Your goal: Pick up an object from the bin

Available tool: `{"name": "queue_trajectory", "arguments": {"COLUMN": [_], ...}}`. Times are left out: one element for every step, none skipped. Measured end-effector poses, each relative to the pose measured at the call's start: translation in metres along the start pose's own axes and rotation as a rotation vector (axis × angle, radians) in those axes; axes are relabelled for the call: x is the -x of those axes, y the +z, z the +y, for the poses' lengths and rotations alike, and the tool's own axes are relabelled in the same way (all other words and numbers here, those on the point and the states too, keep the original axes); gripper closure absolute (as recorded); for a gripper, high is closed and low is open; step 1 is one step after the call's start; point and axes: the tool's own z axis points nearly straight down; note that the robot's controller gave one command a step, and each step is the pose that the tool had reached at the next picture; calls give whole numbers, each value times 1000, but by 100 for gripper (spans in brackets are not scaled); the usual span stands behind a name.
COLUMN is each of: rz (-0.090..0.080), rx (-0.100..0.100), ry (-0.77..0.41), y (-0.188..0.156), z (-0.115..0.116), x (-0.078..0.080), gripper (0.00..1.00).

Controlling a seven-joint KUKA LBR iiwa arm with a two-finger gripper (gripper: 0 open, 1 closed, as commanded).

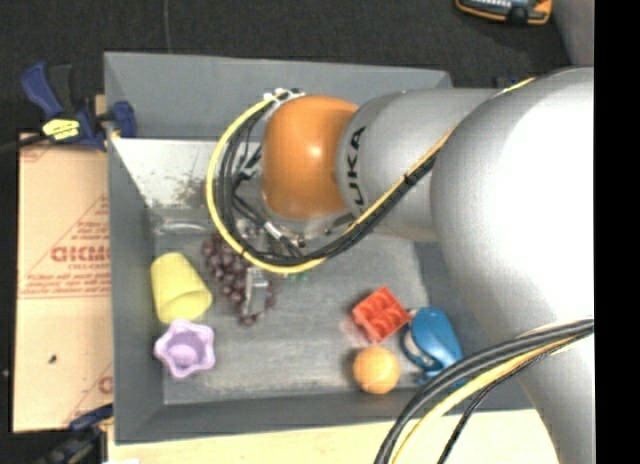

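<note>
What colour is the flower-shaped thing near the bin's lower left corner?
Pale purple. The camera view shows the flower-shaped thing best, next to the yellow cup.

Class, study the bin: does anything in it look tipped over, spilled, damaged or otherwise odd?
Only the yellow cup stands out: it lies on its side at the left of the bin, beside the purple toy grapes. The red brick, orange ball and the rest look undamaged, nothing spilled.
</note>
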Motion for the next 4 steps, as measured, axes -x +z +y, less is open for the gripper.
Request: {"name": "queue_trajectory", "arguments": {"rz": [-5, -11, -11, 0], "rx": [2, 1, 1, -1], "ry": [124, 94, 95, 96], "y": [28, 26, 26, 4], "z": [-4, -16, -16, -17], "x": [-1, 8, 8, 5], "gripper": [0, 100, 100, 100]}}
